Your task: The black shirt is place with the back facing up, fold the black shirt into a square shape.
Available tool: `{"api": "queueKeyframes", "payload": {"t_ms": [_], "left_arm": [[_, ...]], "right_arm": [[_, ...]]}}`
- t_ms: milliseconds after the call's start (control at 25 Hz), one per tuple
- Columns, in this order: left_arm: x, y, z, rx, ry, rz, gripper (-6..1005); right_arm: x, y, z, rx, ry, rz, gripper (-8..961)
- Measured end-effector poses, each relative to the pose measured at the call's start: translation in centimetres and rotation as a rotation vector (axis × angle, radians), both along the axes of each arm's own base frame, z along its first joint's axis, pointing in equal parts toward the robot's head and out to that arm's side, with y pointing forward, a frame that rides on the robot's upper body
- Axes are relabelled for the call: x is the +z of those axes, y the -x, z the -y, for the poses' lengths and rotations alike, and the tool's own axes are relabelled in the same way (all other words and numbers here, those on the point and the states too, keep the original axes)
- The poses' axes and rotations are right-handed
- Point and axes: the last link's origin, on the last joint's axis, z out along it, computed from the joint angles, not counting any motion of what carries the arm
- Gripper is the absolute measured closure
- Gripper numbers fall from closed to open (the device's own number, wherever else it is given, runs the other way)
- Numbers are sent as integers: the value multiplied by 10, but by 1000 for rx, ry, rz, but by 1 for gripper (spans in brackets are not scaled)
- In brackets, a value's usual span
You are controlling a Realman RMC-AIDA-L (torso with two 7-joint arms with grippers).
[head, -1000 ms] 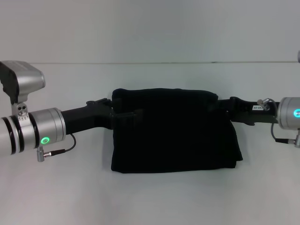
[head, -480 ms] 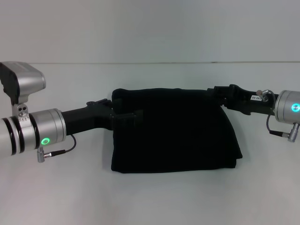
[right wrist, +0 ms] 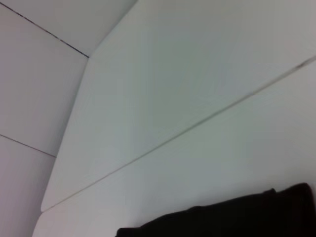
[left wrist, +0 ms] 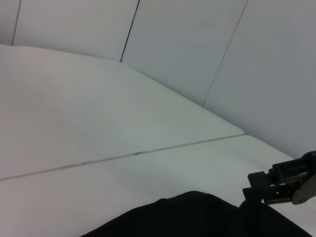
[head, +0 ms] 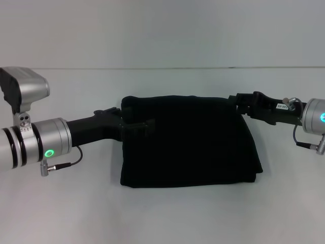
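Observation:
The black shirt (head: 188, 147) lies folded into a rough rectangle on the white table (head: 162, 213) in the head view; no letters show. My left gripper (head: 144, 125) reaches in from the left and hovers over the shirt's upper left part. My right gripper (head: 239, 100) reaches in from the right at the shirt's far right corner. In the left wrist view the shirt's edge (left wrist: 197, 217) fills the bottom and the right gripper (left wrist: 276, 185) sits just beyond it. The right wrist view shows only a strip of the shirt (right wrist: 237, 217).
The white table has a thin seam (head: 76, 68) running across its far part. A plain light wall (head: 162, 30) stands behind it. Bare table surface surrounds the shirt on all sides.
My right gripper rose from the shirt's right side to its far right corner, then drew slightly to the right. The left arm and the shirt's outline have hardly moved.

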Motion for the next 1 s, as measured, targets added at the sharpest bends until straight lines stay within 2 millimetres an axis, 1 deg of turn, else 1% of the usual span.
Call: {"api": "queueKeyframes", "payload": {"t_ms": [280,560,960,1000], "left_arm": [[0,0,0,0,1,0,209],[0,-1,0,-1,1,0,212],[1,0,-1,2,-3,0,215],[0,0,-1,3,-3,0,216]], "right_arm": [[-1,-6,4,-19,21,10,509],[-2,-6,6,-19,31,9,518],[-1,-12,11,-21,34,9,531],[-1,-12,11,-18,35,9,572]]}}
